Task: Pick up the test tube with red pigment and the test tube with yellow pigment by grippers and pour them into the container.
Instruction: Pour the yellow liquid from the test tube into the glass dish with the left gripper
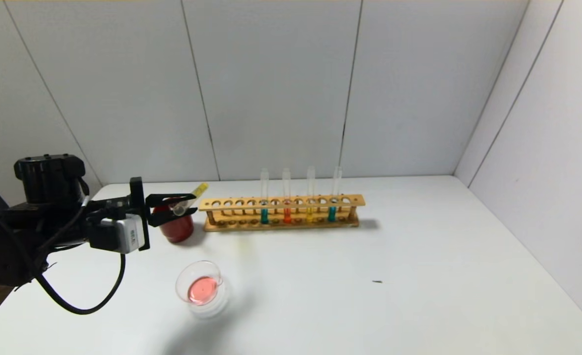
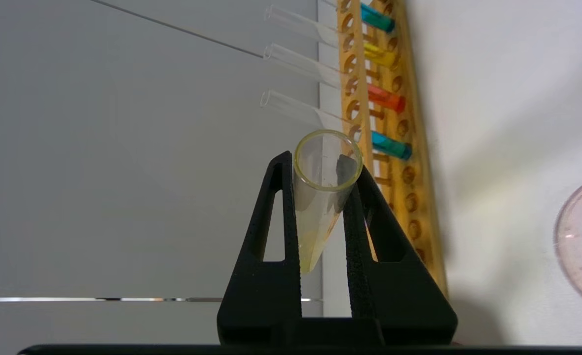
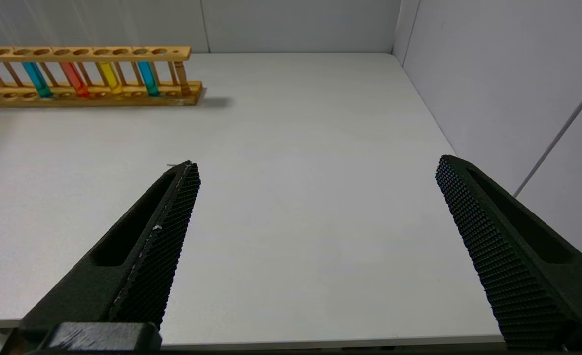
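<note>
White tabletop and grey panel walls fill my screens. I see my left gripper (image 1: 182, 204) clamped on the test tube with yellow pigment (image 1: 190, 198), held tilted in front of the dark red cup (image 1: 175, 228), beside the wooden rack (image 1: 281, 213). Nearer me, the container (image 1: 201, 289) holds pinkish-red liquid. My right gripper (image 3: 315, 170) hangs over bare table, fingers spread wide.
</note>
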### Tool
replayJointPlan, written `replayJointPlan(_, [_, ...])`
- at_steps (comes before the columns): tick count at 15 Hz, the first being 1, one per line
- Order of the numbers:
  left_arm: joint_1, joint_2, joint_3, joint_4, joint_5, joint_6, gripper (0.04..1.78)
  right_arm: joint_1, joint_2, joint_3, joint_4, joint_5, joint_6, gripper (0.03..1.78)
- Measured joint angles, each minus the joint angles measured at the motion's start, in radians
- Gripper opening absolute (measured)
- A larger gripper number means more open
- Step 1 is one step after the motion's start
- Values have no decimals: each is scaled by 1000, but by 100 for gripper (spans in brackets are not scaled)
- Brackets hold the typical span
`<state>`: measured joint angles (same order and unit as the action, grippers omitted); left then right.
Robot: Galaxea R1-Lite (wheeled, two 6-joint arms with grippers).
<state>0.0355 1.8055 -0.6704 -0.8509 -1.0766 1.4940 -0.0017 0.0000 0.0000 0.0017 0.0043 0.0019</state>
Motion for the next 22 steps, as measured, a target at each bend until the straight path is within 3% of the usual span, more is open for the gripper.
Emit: replayJointPlan(22, [-15, 147, -113, -24, 36, 309, 31, 0, 0, 0, 0, 0, 0, 175])
